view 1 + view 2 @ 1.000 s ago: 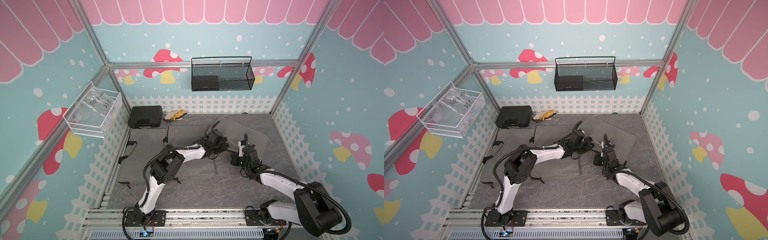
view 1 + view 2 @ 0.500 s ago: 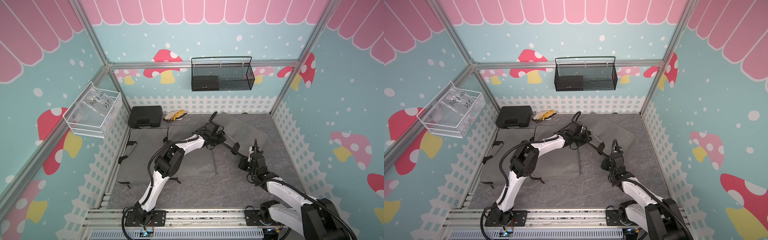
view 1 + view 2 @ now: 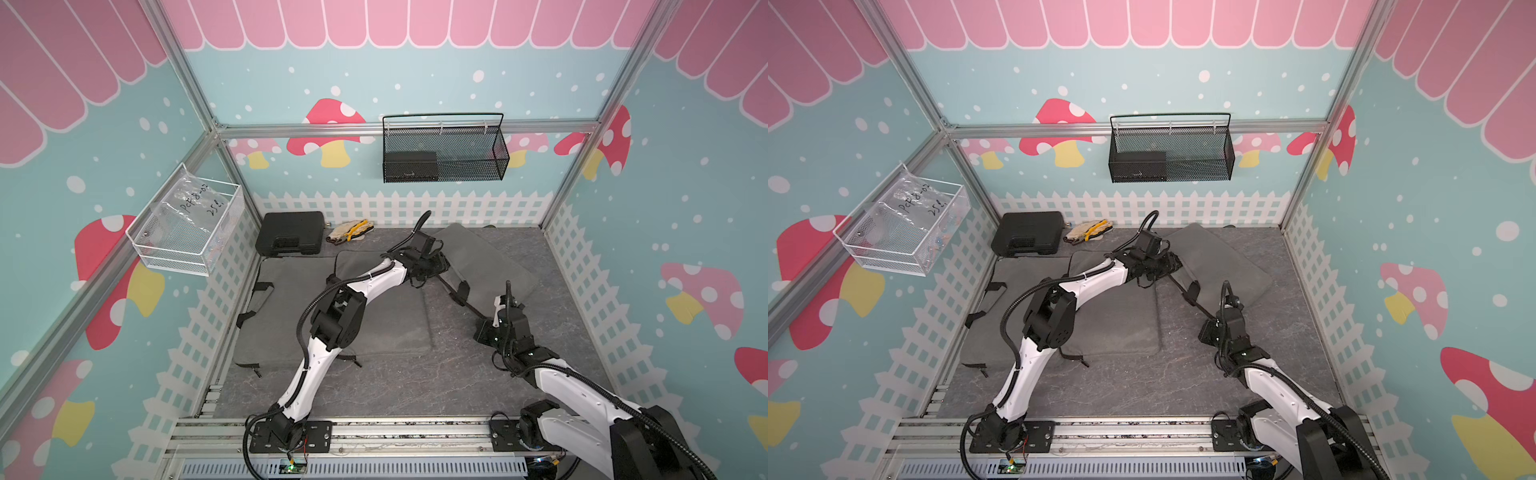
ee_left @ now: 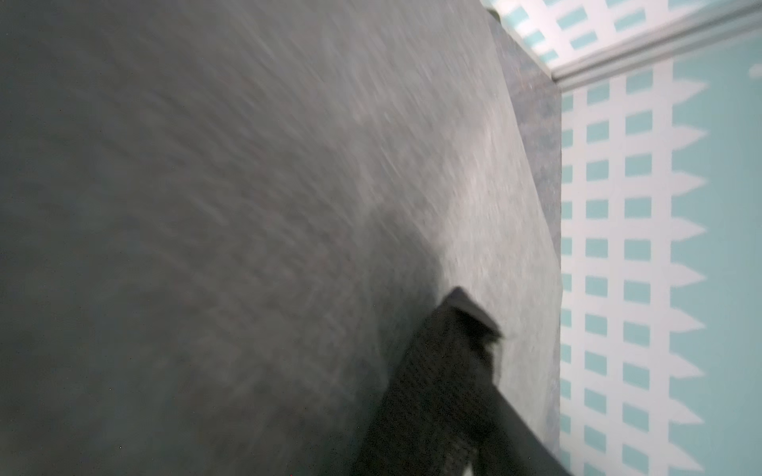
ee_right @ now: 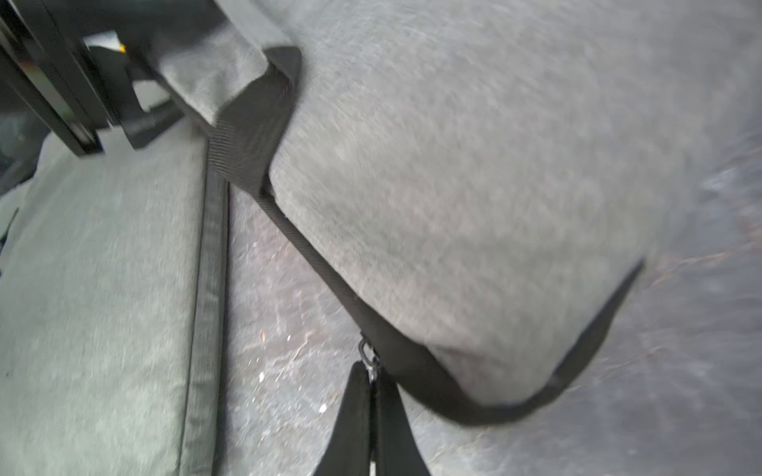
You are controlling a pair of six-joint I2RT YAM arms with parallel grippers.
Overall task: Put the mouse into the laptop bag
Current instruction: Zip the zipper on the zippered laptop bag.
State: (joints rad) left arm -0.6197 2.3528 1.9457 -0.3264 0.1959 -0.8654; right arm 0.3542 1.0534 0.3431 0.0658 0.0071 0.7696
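My right jaws are pinched shut on the zip pull (image 5: 368, 356) of the laptop bag (image 3: 490, 266) toward the counter's far right corner, whether my left jaws are open I cannot tell, and the mouse is out of sight, so I judge working the zip is the step in hand, needing a steady pull along its track.

Grey, black-trimmed laptop bag (image 3: 490, 262) lies at back right.

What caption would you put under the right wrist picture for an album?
Right gripper shut on the zipper pull at a corner of the grey laptop bag, table beneath.
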